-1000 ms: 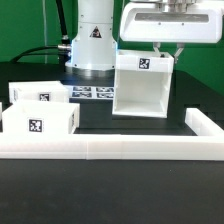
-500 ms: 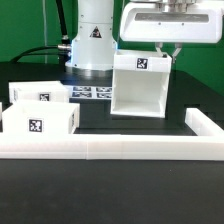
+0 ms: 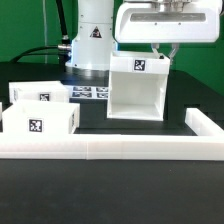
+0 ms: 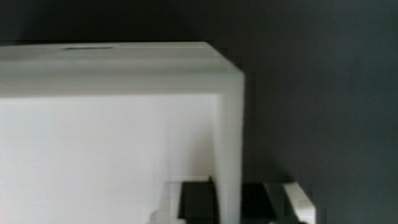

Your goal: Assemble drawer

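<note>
1. Comparing with a second ago, the casing [image 3: 138, 90] is found shifted slightly toward the exterior view's left and a little lower in the frame; it stands upright on the desk [image 3: 110, 185], right of centre.
2. Its wall on the exterior view's right is gripped at the top edge by the pincer [image 3: 165, 54]. In the wrist view the fingers [image 4: 196, 203] are seen closed narrowly on either side of that thin wall.
3. The front tray [image 3: 38, 122] and the rear tray [image 3: 42, 95] are left unmoved at the left of the frame, behind the low bar [image 3: 120, 149].
4. The casing is judged to be under repositioning, and no tray has yet been inserted.
</note>
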Robot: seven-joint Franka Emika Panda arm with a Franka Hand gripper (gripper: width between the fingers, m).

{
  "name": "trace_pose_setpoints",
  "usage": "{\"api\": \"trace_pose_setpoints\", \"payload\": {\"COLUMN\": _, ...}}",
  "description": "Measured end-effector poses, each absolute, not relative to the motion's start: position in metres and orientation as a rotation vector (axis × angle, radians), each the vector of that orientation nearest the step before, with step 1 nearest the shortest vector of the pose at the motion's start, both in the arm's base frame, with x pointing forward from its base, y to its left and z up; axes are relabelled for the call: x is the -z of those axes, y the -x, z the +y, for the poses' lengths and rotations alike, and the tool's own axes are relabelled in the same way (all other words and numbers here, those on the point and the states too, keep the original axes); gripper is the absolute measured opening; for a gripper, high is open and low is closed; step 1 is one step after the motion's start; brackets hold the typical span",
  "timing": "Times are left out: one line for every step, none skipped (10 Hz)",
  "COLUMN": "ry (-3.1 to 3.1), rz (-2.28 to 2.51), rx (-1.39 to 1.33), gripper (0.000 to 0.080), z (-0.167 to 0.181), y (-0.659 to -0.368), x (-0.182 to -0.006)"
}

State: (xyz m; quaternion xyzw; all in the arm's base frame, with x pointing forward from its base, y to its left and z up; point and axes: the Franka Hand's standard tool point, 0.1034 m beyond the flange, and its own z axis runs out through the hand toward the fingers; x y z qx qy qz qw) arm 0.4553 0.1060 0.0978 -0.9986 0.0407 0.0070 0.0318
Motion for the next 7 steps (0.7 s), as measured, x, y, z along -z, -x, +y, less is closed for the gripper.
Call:
{"api": "trace_pose_setpoints", "payload": {"ry": 3.069, "rz": 0.099, "rx": 0.004, "gripper": 0.0036, "z": 0.098, "y": -0.475, "x": -0.098}}
{"api": "trace_pose_setpoints", "payload": {"ry": 3.064, "rz": 0.109, "rx": 0.026, "gripper": 0.0036, "z": 0.094, "y": -0.491, "x": -0.098}}
{"api": "trace_pose_setpoints", "payload": {"ry": 3.060, "rz": 0.106, "rx": 0.047, "gripper": 0.0038, "z": 0.091, "y": -0.506, "x": -0.099}}
{"api": "trace_pose_setpoints", "payload": {"ry": 3.056, "rz": 0.112, "rx": 0.061, "gripper": 0.0038, "z": 0.090, "y": -0.516, "x": -0.099}}
{"api": "trace_pose_setpoints", "payload": {"ry": 3.053, "rz": 0.117, "rx": 0.073, "gripper": 0.0038, "z": 0.089, "y": -0.525, "x": -0.099}}
{"api": "trace_pose_setpoints", "payload": {"ry": 3.049, "rz": 0.121, "rx": 0.088, "gripper": 0.0038, "z": 0.090, "y": -0.535, "x": -0.099}}
{"api": "trace_pose_setpoints", "payload": {"ry": 3.045, "rz": 0.122, "rx": 0.108, "gripper": 0.0038, "z": 0.092, "y": -0.544, "x": -0.099}}
